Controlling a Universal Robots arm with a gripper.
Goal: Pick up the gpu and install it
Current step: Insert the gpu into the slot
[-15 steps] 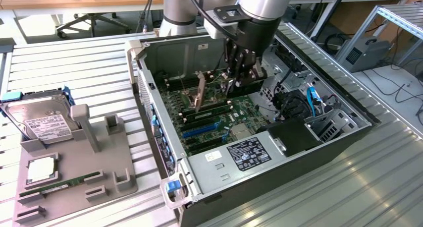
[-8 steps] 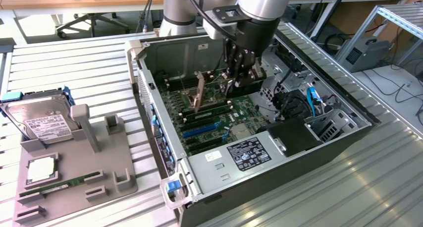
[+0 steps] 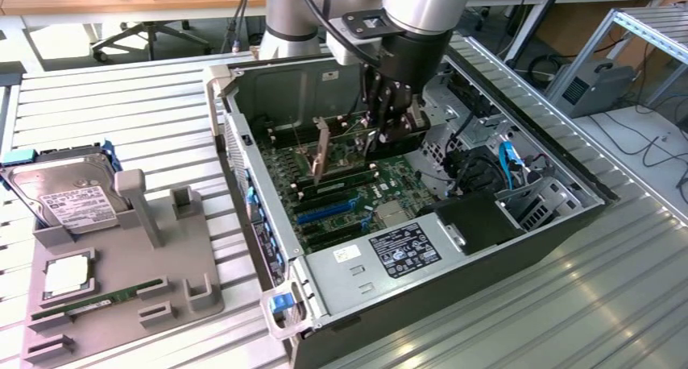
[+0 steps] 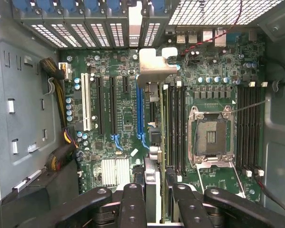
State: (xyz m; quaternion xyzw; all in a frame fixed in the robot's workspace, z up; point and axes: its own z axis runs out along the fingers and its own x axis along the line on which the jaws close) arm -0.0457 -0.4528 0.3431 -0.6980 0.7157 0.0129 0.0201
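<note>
The gpu hangs edge-on inside the open computer case, a slim dark card with a silvery end bracket. My gripper is shut on the card's end opposite the bracket. It holds the card upright above the motherboard. The card runs alongside the long blue expansion slot, close beside it and slightly off its line. In the exterior view my gripper reaches down into the case. The card's bracket stands upright towards that view's left.
A grey fixture tray outside the case holds a silver hard drive and a green RAM stick. Inside are the bare CPU socket, the power supply, cable bundles and blue cables.
</note>
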